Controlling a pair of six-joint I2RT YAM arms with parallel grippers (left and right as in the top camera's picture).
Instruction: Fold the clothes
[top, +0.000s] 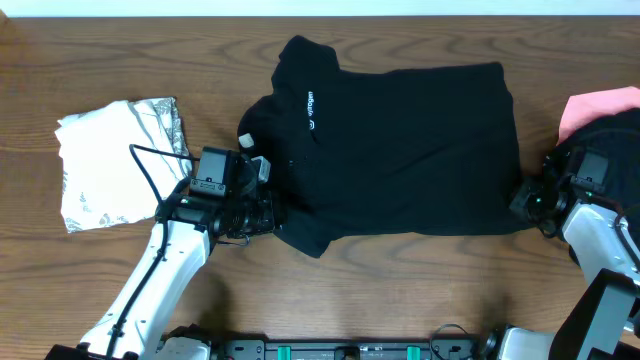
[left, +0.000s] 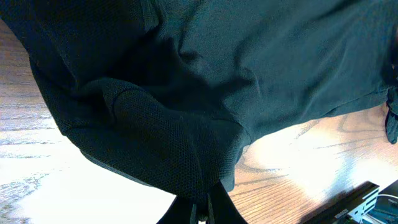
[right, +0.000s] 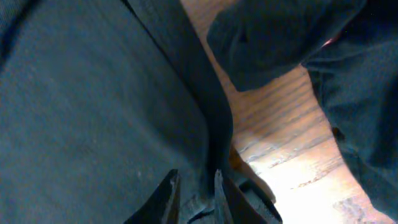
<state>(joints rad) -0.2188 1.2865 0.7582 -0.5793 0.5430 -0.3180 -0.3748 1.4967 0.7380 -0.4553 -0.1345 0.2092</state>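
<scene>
**Black shirt lies flat at mid-bench, a gripper at each end**

Near the left edge of the brown wooden bench (top: 400, 285) lies a white, grey-printed folded fabric garment (top: 115, 165), well apart from the arms' fingers. Just to its right, the left gripper (top: 268, 212) sits at the lower left corner of the black short-sleeved fabric shirt (top: 410, 150). In the left wrist view its fingers (left: 214, 208) are pressed together on a bunched fold of that shirt's dark cloth, which rises off the wood above them.

The black shirt is spread across the middle of the bench, closer to the far edge than the near one. Its small white logo (top: 310, 108) shows near the upper left part, and one sleeve points toward the far edge.

At the shirt's lower right corner is the right gripper (top: 527, 200). In the right wrist view its fingers (right: 169, 198) stand slightly apart with the shirt's hem running down between them. Whether they pinch the cloth or merely flank it, I cannot tell.

By the right edge of the bench, a pink fabric piece (top: 600, 103) shows, with a second black fabric garment (top: 615, 135) lying over its near side.
</scene>
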